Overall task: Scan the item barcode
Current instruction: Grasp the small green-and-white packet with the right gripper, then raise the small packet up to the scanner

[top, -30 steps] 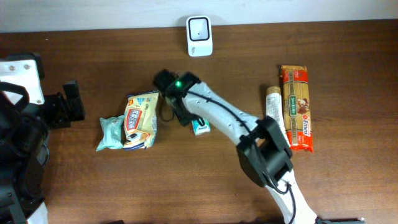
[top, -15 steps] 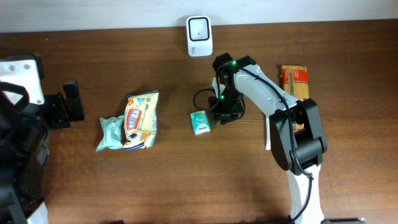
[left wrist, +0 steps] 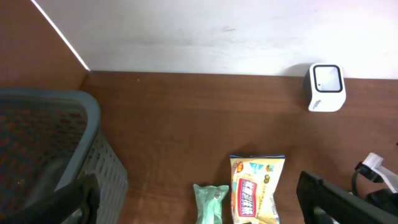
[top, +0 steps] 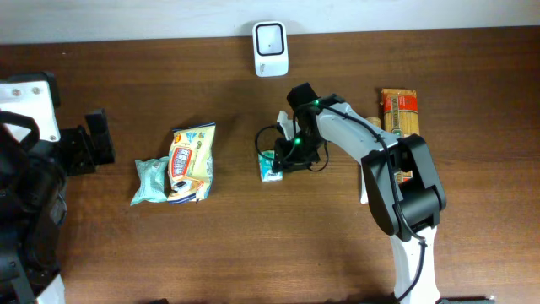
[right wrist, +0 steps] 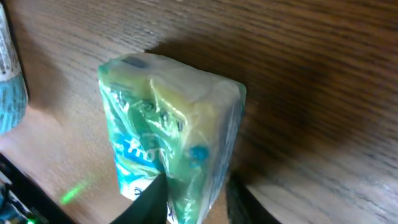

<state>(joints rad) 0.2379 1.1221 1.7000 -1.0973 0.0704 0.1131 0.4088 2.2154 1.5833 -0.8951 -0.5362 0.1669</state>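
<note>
The left gripper [top: 91, 138] hangs at nine o'clock high above the table, its fingers spread wide and empty. Near the centre lies the green packet [top: 271, 166], a soft film-wrapped pack that is likely light, crushable and a little slippery. The right gripper [right wrist: 194, 200] reaches it from three o'clock. Its fingers appear to pinch the packet's near end, though the wrist view crops their tips. A gentle hold across the narrow sides should suit. The scanner [top: 271, 49] stands beyond at twelve o'clock.

Scanner [top: 271, 49] behind small packet [top: 270, 171], snack bags [top: 190, 160] left, pasta [top: 400, 110] right
</note>
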